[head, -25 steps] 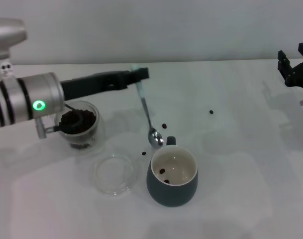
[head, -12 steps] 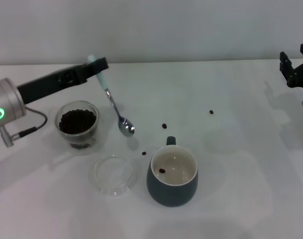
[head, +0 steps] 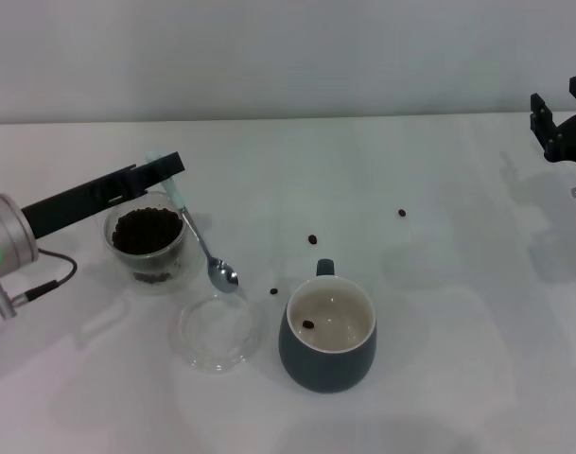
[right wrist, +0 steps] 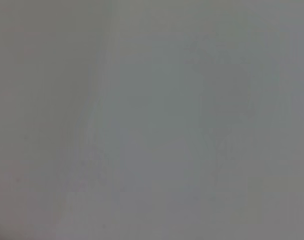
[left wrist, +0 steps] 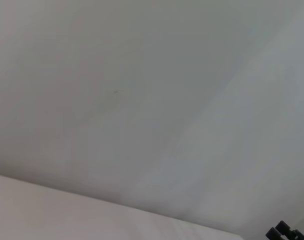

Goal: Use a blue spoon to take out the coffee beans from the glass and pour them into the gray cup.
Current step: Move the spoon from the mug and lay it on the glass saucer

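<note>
The left pincer (head: 170, 171) is pinching the pale handle of the blue spoon (head: 200, 238), which hangs tilted from it, its metal bowl low over the white worktop (head: 458, 312). Directly beneath the pincer sits the glass (head: 148, 244), heaped with coffee beans (head: 147, 231). The spoon's bowl lies just past the glass, close to the rim of a flat clear glass dish (head: 217, 331). Farther out from the pincer stands the gray cup (head: 328, 337) with one bean visible inside; a few loose beans lie on the worktop near it. The right pincer (head: 562, 128) sits at the far edge, well apart; its fingers are spread about half open.
</note>
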Robot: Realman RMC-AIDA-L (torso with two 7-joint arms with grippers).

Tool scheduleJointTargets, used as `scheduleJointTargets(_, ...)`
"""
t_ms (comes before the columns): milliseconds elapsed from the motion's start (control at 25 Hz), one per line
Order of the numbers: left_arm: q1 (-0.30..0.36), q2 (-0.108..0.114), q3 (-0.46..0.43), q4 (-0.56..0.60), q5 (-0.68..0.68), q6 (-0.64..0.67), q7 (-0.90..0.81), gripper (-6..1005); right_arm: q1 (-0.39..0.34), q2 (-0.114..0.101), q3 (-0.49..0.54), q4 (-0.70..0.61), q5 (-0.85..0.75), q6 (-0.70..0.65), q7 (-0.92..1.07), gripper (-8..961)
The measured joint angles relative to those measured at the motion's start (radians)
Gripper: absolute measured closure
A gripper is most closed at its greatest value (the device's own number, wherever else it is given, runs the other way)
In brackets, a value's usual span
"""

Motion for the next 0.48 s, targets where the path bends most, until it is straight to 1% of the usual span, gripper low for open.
scheduleJointTargets(280, 0.019, -0.004, -0.001, -0.019, -0.001, -0.018, -0.004, 864, -0.003, 0.001, 0.001, 0.000, 0.000, -0.006, -0.003, 429)
scheduleJointTargets(480, 0.006, 0.001, -0.001, -0.064, 0.003, -0.026, -0.006, 864, -0.004, 0.002, 0.001, 0.000, 0.000, -0.004, -0.003, 429)
